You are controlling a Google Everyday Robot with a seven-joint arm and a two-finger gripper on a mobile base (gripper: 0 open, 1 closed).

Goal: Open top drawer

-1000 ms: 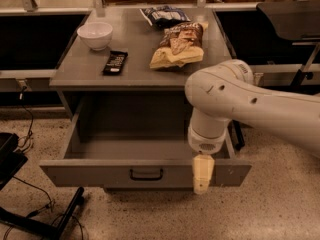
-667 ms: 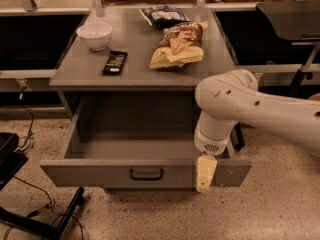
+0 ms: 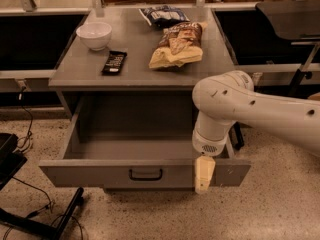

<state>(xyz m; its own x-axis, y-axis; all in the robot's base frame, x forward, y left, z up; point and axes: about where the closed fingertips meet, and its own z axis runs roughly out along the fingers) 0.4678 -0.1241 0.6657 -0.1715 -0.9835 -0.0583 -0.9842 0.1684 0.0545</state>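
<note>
The top drawer (image 3: 100, 176) is a wide grey metal drawer pulled far out from under the grey table. Its deep box is empty inside. A small black pull handle (image 3: 145, 174) sits at the centre of its front panel. My gripper (image 3: 204, 175) hangs from the white arm (image 3: 240, 109) and points down over the drawer's front right edge, well to the right of the handle. Only one pale finger shows. Nothing is seen in the gripper.
On the grey tabletop (image 3: 135, 64) lie a white bowl (image 3: 94, 35), a black bar (image 3: 114, 62), a brown chip bag (image 3: 177, 45) and a dark snack bag (image 3: 162, 15). A black stand base (image 3: 35, 219) sits on the floor at the left. Dark shelving stands at both sides.
My arm and gripper have drifted slightly to the right along the drawer's front edge. The drawer stays pulled out as before.
</note>
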